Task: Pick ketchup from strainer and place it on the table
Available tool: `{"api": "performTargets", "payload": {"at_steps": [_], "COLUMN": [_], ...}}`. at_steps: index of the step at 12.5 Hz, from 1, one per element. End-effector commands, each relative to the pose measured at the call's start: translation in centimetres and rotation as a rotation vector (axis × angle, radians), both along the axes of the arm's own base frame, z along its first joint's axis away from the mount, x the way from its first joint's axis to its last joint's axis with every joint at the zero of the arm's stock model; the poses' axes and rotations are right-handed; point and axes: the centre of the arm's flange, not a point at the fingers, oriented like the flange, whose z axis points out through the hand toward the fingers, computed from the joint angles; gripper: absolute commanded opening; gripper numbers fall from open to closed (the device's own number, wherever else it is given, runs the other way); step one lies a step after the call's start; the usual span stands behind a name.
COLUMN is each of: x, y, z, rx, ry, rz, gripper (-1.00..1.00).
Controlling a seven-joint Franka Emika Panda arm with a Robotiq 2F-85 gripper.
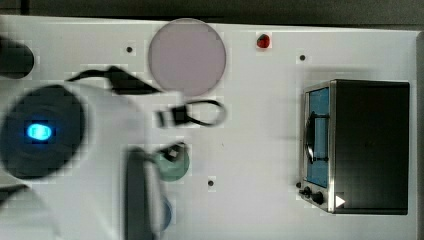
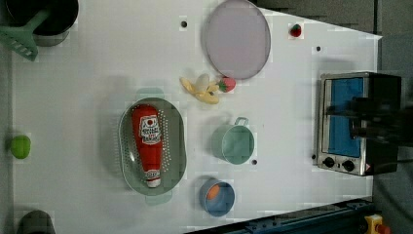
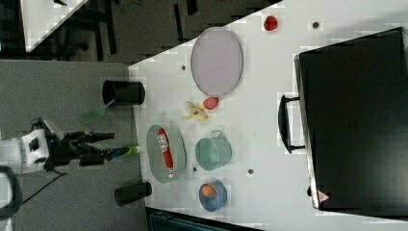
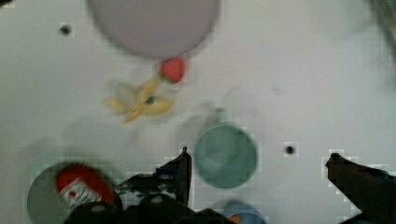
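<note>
Ketchup (image 2: 147,145) lies lengthwise inside the strainer (image 2: 176,146), cap toward the table (image 2: 87,97) edge nearest the blue bowl (image 2: 217,197). Strainer sits on the table beside the green cup (image 2: 237,144), with the banana peel (image 2: 200,90) and a strawberry (image 2: 227,85) between it and the grey plate (image 2: 237,39). Gripper (image 4: 257,161) is high above the table, fingers (image 4: 183,168) spread fully apart, holding nothing.

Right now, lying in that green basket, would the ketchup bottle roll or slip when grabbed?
The ketchup looks rounded, so it might roll sideways if nudged. The strainer walls would probably stop it. Its smooth surface could be slippery.
</note>
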Motion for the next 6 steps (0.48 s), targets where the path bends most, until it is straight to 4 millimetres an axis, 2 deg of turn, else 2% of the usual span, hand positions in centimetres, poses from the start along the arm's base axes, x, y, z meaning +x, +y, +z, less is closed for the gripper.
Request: {"api": "performTargets", "payload": {"at_steps": [1, 4, 6], "x": [-0.8, -1.9, -2.8], "y": [8.5, 15.1, 18.4], "z": [-4.3, -8.3, -11.4], "rx": [0.017, 0.063, 0.101], "ry": [0.023, 0.042, 0.065], "rz": [0.132, 0.26, 0.324], "gripper": [1.0, 1.0, 1.0]}}
